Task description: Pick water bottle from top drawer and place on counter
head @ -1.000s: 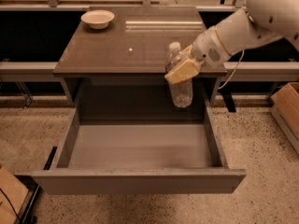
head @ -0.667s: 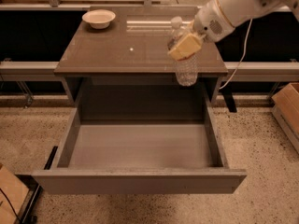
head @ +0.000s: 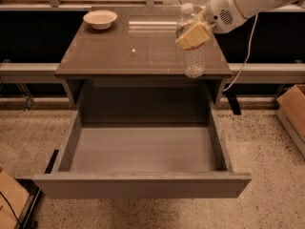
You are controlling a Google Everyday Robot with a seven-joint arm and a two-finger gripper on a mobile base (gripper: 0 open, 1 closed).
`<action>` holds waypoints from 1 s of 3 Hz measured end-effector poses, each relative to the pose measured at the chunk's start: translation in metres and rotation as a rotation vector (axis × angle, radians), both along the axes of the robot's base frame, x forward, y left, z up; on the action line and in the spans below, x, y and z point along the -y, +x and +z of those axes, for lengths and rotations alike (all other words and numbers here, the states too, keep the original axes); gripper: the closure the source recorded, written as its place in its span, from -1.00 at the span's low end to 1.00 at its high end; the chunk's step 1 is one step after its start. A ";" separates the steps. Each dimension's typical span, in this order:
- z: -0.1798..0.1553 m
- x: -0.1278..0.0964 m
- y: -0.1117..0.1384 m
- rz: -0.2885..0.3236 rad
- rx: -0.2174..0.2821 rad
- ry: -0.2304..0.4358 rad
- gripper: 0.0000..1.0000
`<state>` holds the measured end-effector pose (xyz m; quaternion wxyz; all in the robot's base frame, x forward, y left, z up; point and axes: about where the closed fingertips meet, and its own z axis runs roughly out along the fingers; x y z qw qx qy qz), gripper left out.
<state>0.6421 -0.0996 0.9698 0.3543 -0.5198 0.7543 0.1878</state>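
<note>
Over the glossy counter (head: pixel 143 56) now, lifted clear of the open, emptied top drawer (head: pixel 143 151) since a second ago: water bottle (head: pixel 192 46) pinched upright in closed gripper (head: pixel 194 35), near right front edge, ready for lowering.

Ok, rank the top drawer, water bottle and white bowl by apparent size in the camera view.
1. Top drawer, pulled open, nearest the camera.
2. Water bottle, held by the pincer over the counter's right front.
3. Bowl, farther back, so its rank is unsure.
</note>
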 end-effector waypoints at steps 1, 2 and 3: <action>-0.012 -0.003 0.013 -0.121 -0.022 0.093 1.00; -0.006 -0.009 0.039 -0.237 0.028 0.184 1.00; 0.006 -0.007 0.066 -0.352 0.099 0.255 1.00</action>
